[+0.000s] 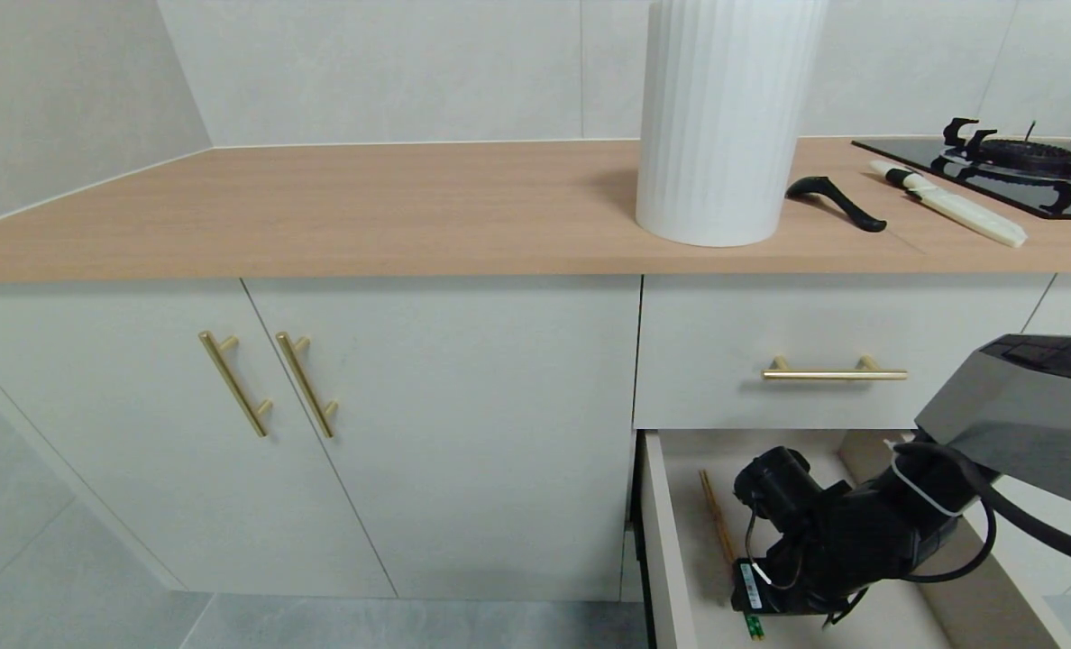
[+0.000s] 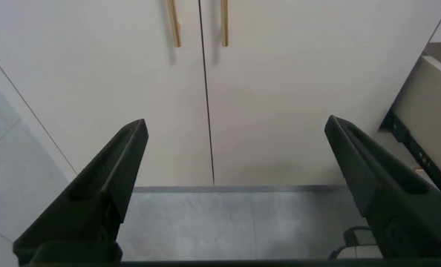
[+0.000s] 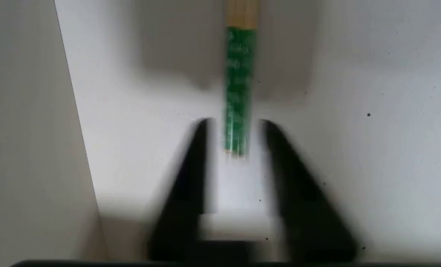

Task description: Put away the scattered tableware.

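Note:
A pair of wooden chopsticks [image 1: 716, 520] with green ends lies on the floor of the open lower drawer [image 1: 663, 541], close to its left wall. My right gripper [image 1: 764, 590] is down inside that drawer over the green ends. In the right wrist view the chopsticks [image 3: 236, 74] point between the two fingers of the right gripper [image 3: 234, 127], which stand slightly apart from them on both sides, open. A black-handled utensil [image 1: 836, 201] and a knife [image 1: 950, 204] with a pale blade lie on the wooden counter [image 1: 364, 207]. My left gripper [image 2: 237, 126] is wide open, low in front of the cabinet doors.
A tall white ribbed container [image 1: 720, 122] stands on the counter beside the utensil. A black hob [image 1: 1022, 167] sits at the far right. The upper drawer with a gold handle [image 1: 833, 372] is closed above the open one. Two cabinet doors [image 1: 445, 433] with gold handles are closed.

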You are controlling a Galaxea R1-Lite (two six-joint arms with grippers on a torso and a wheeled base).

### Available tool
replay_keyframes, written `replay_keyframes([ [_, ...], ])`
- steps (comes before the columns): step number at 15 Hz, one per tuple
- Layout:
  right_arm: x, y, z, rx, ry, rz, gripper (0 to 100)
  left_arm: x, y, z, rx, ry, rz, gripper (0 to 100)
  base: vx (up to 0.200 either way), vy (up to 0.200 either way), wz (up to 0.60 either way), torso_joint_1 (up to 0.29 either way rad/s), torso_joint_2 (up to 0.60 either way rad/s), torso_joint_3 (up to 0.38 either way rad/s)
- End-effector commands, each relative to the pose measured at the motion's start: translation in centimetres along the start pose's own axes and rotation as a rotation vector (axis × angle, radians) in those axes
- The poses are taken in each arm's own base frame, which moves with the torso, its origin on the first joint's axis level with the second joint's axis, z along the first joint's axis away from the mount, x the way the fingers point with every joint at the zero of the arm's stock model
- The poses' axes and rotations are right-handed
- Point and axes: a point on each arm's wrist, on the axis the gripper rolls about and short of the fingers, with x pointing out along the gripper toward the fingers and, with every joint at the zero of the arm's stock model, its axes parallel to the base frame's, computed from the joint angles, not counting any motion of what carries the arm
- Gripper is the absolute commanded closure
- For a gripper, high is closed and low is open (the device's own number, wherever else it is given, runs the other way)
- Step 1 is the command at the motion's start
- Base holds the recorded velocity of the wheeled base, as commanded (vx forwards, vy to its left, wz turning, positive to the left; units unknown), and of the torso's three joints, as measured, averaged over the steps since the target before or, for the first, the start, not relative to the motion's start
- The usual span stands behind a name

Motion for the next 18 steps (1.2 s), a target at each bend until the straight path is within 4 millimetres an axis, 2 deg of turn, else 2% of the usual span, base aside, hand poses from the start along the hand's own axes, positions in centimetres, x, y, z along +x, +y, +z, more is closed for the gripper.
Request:
replay_keyframes([
  [1,0.0,0.0,0.0,-0.001,-0.001,0.001,0,0.0,0.0,0.0,0.000,0.000,0.001,0,0.000,0.000,0.00,0.000,0.00,0.000],
  [5,-0.4,0.1,0.2,0.000,-0.016,0.005,0,0.0,0.0,0.0,0.000,0.000,0.001,0,0.000,0.000,0.00,0.000,0.00,0.000],
  [6,-1.9,0.1,0.6,0.004,-0.055,0.017,0,0.0,0.0,0.0,0.000,0.000,-0.001,0,0.000,0.000,0.00,0.000,0.00,0.000],
  [8,-6.6,0.0,1.0,0.006,-0.162,0.068,0,0.0,0.0,0.0,0.000,0.000,0.001,0,0.000,0.000,0.00,0.000,0.00,0.000],
  [9,-10.1,-0.3,1.0,0.006,-0.227,0.099,0,0.0,0.0,0.0,0.000,0.000,-0.001,0,0.000,0.000,0.00,0.000,0.00,0.000],
  [13,-19.3,-1.3,0.1,0.011,-0.380,0.161,0,0.0,0.0,0.0,0.000,0.000,0.001,0,0.000,0.000,0.00,0.000,0.00,0.000],
  [15,-22.8,-2.2,-0.5,0.030,-0.474,0.184,0,0.0,0.0,0.0,0.000,0.000,0.001,0,0.000,0.000,0.00,0.000,0.00,0.000],
  [18,-25.6,-4.6,-0.9,0.015,-0.585,0.144,0,0.0,0.0,0.0,0.000,-0.001,0.001,0,0.000,0.000,0.00,0.000,0.00,0.000],
])
